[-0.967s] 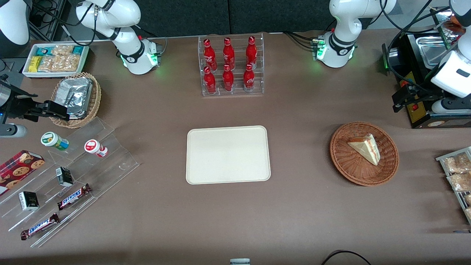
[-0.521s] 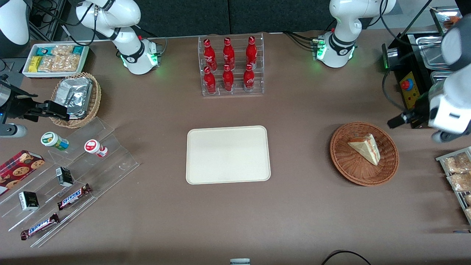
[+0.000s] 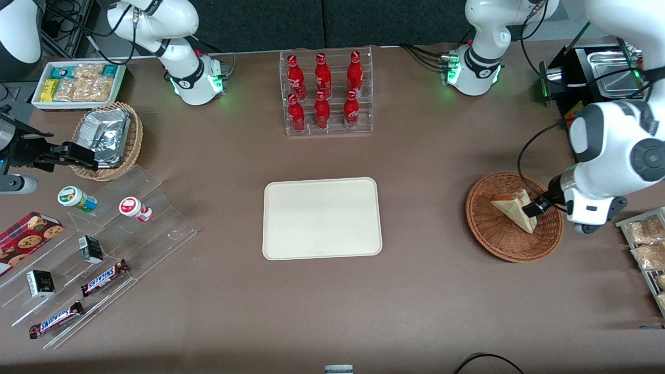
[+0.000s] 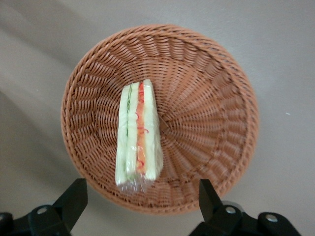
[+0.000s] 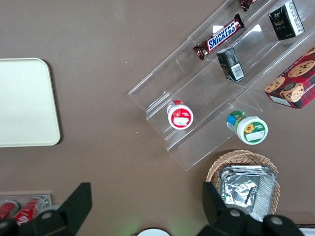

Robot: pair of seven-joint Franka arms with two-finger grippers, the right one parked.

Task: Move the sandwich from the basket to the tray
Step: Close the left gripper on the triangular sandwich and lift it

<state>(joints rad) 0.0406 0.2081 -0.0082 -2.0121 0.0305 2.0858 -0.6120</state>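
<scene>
The sandwich [image 3: 511, 210], a clear-wrapped wedge of pale bread with red and green filling [image 4: 139, 135], lies in the round reddish-brown wicker basket [image 3: 483, 234] toward the working arm's end of the table. My left gripper [image 3: 537, 206] hangs above the basket's rim, beside the sandwich. In the left wrist view the gripper [image 4: 142, 201] is open, its two black fingers wide apart over the basket's edge [image 4: 221, 98], with nothing between them. The cream tray [image 3: 322, 218] sits bare at the middle of the table and also shows in the right wrist view [image 5: 24, 103].
A rack of red bottles [image 3: 326, 93] stands farther from the camera than the tray. Snack packets [image 3: 647, 244] lie beside the basket at the table's end, and a black machine [image 3: 587, 83] stands farther back. Clear acrylic shelves [image 3: 104, 244] and a tan basket of foil packets [image 3: 106, 140] are at the parked arm's end.
The left arm has swung down from beside the black machine to above the basket, bringing the gripper next to the sandwich. The sandwich and basket have not moved.
</scene>
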